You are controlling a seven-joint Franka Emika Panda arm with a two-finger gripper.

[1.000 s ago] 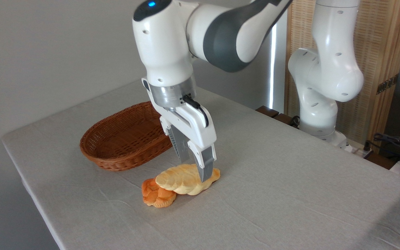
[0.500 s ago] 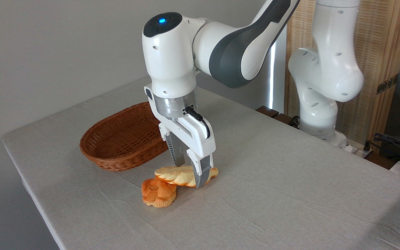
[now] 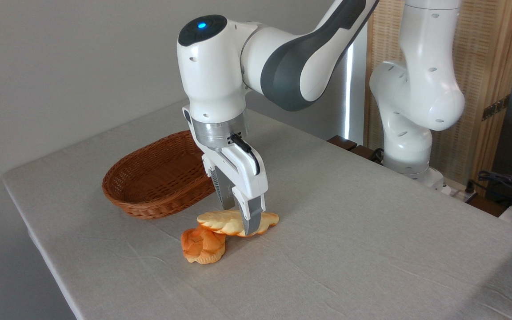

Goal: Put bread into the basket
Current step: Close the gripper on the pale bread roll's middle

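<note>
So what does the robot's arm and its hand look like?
The arm is glossy white and rounded, with dark grey joint bands and a blue light on a black cap. A silver ring joins it to the white hand, which has a looping black cable and two ridged grey fingers.

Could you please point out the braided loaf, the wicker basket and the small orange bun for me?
bread [image 3: 220, 221], fixed camera view, on its pale braided top left of the gripper fingers.
basket [image 3: 149, 211], fixed camera view, on its near outer woven wall.
orange bun [image 3: 202, 246], fixed camera view, on its knotted top.
</note>
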